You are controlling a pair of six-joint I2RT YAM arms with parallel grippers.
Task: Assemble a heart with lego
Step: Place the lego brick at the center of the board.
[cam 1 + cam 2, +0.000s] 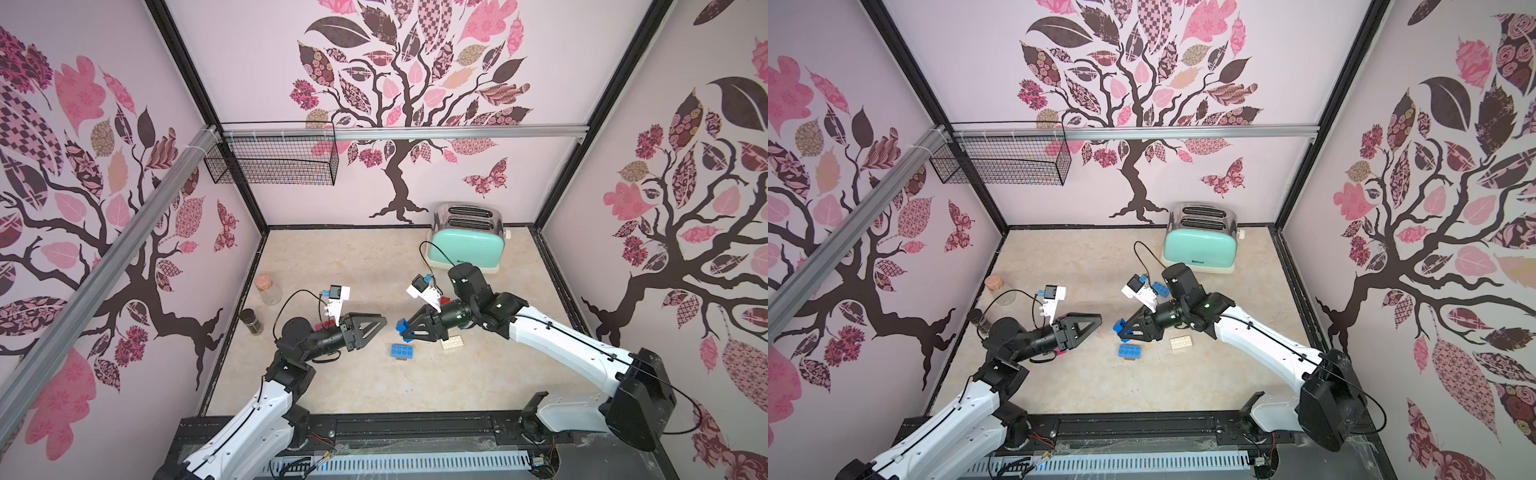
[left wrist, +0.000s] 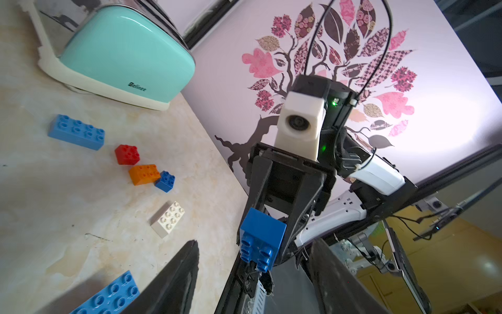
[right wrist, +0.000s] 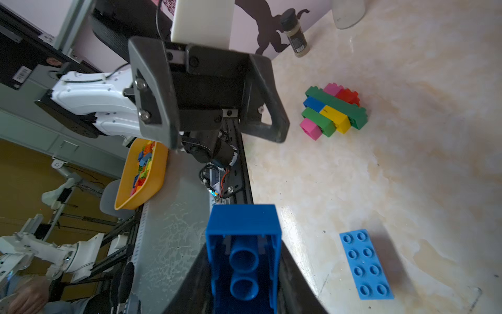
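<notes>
right hand point(image 2: 261, 244) grips a blue brick point(image 2: 262, 231), left hand point(image 1: 381, 323) gapes wide, empty; colourful brick cluster point(image 3: 334, 111) mostly hides behind left arm point(image 1: 270, 399) in both top views.

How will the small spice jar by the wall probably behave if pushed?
The spice jar stands upright, tall and narrow, so a high push may tip it. Its round body would then probably roll.

A blue brick point(image 3: 243, 220) sits clamped in the right pincer point(image 1: 404, 328), studs outward. On the bench point(image 1: 374, 386) lie a flat blue plate point(image 1: 401, 351), a white brick point(image 1: 454, 343) and a multicoloured built cluster point(image 3: 334, 111).
</notes>
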